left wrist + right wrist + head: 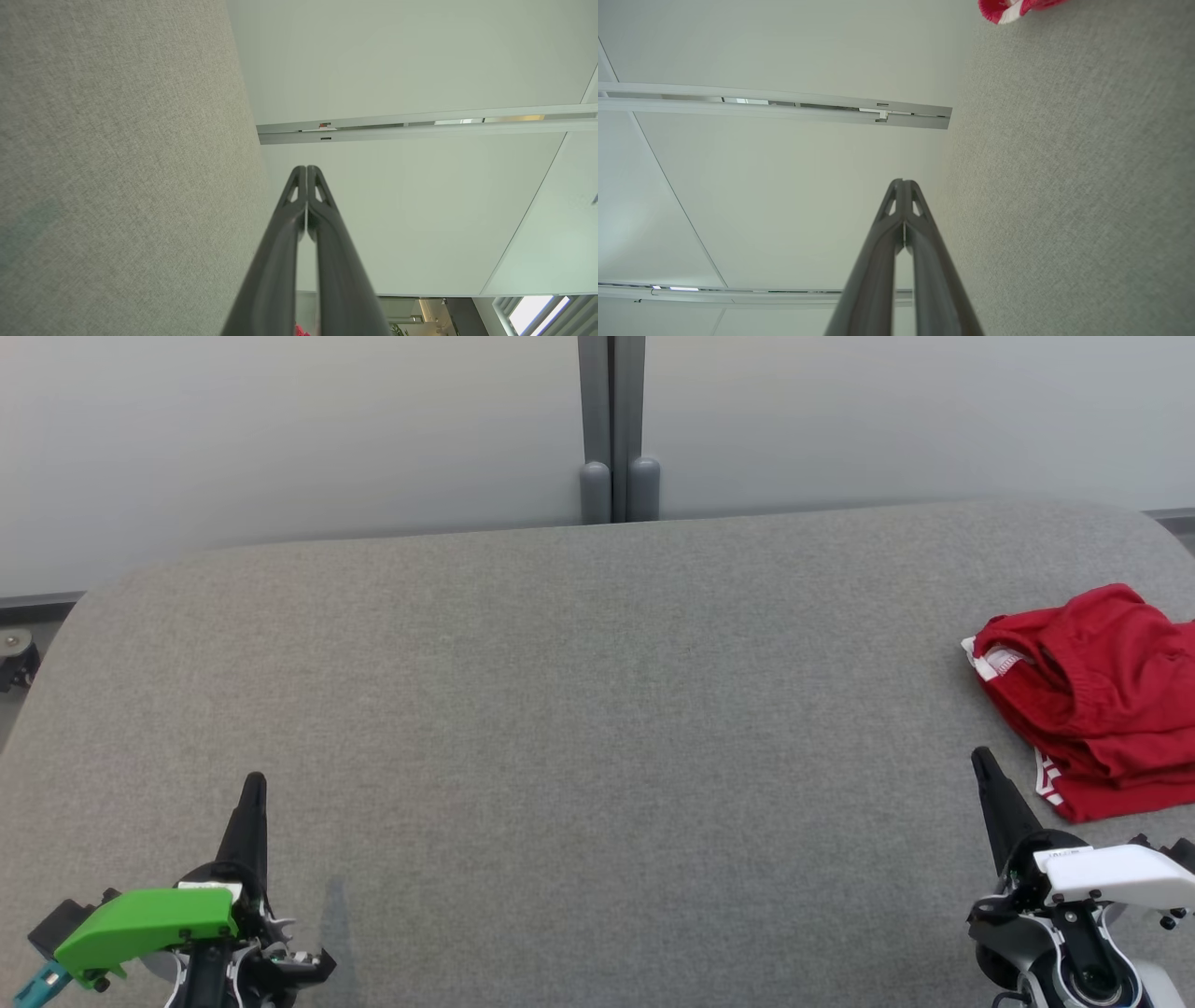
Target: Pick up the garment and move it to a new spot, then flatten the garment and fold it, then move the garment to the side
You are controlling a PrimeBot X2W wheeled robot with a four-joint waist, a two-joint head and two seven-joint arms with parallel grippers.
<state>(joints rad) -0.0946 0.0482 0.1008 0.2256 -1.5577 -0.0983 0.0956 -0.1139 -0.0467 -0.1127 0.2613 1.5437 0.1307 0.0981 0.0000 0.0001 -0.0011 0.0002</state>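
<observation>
The garment (1097, 700) is red with white stripe trim and lies in a folded bundle at the right edge of the grey fabric table (560, 709). A corner of the garment (1011, 9) also peeks in at the top of the right wrist view. My right gripper (982, 761) is shut and empty, hovering just left of and below the bundle, not touching it. My left gripper (254, 782) is shut and empty at the lower left, far from the garment. In the wrist views both pairs of fingers are pressed together, left gripper (306, 169) and right gripper (902, 182).
A pale partition wall with a grey vertical post (611, 429) runs behind the table's far edge. A caster wheel (17, 658) stands on the floor at the far left. The table has rounded far corners.
</observation>
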